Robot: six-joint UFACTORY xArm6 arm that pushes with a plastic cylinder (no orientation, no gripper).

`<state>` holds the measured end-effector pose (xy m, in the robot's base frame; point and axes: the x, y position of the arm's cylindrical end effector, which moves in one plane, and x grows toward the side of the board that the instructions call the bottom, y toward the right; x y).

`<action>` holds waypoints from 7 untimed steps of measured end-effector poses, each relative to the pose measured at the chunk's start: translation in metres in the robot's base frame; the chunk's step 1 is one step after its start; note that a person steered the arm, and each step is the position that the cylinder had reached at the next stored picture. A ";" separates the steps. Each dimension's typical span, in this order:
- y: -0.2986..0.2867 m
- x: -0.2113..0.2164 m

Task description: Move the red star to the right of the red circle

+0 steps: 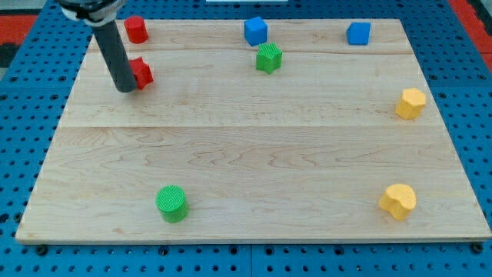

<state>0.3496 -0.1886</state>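
No jaws for you to read here, only a rod whose tip (125,88) sits on the desk (254,169)

You see my tip touching the left side of the red star (142,73), with the red circle (136,29) just above it near the desk's top-left corner; green, blue and yellow blocks lie well apart

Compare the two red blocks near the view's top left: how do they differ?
The red circle is a rounded cylinder standing clear at the board's top edge; the red star is angular and lies lower down. My tip is against the red star's left side, partly hiding it, while the red circle is untouched. Both are red and similar in size.
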 end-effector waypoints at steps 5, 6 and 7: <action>-0.018 -0.077; 0.035 -0.078; 0.069 -0.078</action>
<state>0.2715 -0.1198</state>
